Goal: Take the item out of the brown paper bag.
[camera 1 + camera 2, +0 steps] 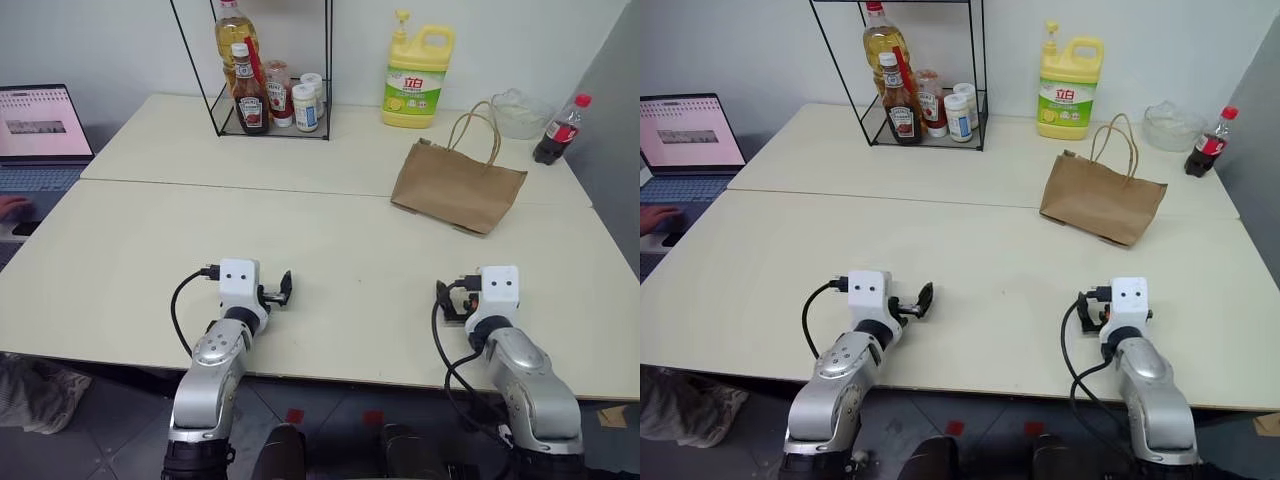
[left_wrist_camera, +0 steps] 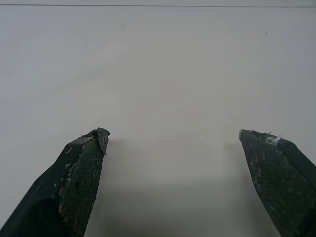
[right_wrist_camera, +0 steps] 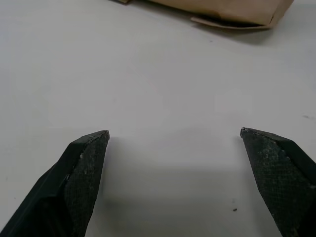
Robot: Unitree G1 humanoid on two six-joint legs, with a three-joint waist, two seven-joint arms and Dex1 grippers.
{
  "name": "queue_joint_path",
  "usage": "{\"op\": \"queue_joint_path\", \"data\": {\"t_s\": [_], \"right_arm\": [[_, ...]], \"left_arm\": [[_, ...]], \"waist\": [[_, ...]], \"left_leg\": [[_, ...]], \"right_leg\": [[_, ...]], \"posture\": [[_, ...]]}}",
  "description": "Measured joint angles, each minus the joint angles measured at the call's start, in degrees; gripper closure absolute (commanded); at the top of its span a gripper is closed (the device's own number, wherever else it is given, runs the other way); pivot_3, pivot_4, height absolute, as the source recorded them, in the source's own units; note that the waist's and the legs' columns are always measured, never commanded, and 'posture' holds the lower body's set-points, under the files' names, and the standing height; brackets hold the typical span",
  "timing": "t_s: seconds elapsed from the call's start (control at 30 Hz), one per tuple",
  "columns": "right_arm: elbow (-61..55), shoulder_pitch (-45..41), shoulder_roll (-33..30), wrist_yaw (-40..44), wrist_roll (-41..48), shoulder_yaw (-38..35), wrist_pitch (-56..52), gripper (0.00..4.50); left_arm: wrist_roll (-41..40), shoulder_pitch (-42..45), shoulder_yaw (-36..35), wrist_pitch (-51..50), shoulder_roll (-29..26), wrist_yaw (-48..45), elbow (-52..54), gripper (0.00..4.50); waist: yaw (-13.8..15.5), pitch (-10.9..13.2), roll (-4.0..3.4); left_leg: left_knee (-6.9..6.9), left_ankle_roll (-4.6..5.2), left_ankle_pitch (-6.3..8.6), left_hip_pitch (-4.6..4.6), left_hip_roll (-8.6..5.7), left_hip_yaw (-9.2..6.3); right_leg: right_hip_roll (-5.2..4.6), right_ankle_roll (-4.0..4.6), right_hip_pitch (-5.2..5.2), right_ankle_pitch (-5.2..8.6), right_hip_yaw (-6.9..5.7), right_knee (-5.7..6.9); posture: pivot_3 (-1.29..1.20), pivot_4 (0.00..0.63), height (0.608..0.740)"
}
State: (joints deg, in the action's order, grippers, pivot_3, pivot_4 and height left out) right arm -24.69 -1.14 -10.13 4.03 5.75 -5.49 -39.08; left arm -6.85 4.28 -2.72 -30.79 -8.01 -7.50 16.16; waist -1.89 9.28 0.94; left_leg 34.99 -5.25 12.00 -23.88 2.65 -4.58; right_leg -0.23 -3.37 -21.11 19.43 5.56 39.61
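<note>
- Both tools hang near the table's front edge, empty: left gripper (image 2: 173, 140) and right gripper (image 3: 174, 134), each with its 2 fingers spread wide.
- Beyond the right gripper, well apart, the brown paper bag (image 1: 458, 184) lies creased, handles looped up.
- The item sits hidden inside; I can't see it.
- Risk: pinching only thin paper would drag the whole bag.

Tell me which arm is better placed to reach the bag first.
Right, probably. The bag lies on the table's right side, ahead of the open right gripper; the left gripper, also open, faces bare table.
</note>
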Motion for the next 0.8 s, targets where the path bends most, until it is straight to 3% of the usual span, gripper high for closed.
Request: {"op": "queue_joint_path", "data": {"t_s": [0.57,0.8], "right_arm": [[-0.97,0.25,-0.23,0.76,0.0,0.59,0.0,0.02],[-0.99,-1.36,-6.55,7.53,2.14,0.74,-0.11,0.02]], "left_arm": [[-2.12,0.2,-1.14,0.11,-2.39,-3.74,-0.33,0.0],[-5.18,2.89,-1.29,-0.23,-12.83,-14.14,0.25,0.0]], "waist": [[0.0,0.01,0.02],[-0.03,0.04,0.02]], "left_leg": [[-0.01,0.0,0.0,0.0,0.01,-0.01],[-0.02,0.0,0.0,0.01,0.01,0.0]], "right_leg": [[0.0,0.0,0.0,0.0,-0.01,0.0],[0.01,0.0,-0.01,0.0,-0.01,-0.01]], "posture": [[0.0,0.15,0.74],[0.0,0.15,0.74]]}}
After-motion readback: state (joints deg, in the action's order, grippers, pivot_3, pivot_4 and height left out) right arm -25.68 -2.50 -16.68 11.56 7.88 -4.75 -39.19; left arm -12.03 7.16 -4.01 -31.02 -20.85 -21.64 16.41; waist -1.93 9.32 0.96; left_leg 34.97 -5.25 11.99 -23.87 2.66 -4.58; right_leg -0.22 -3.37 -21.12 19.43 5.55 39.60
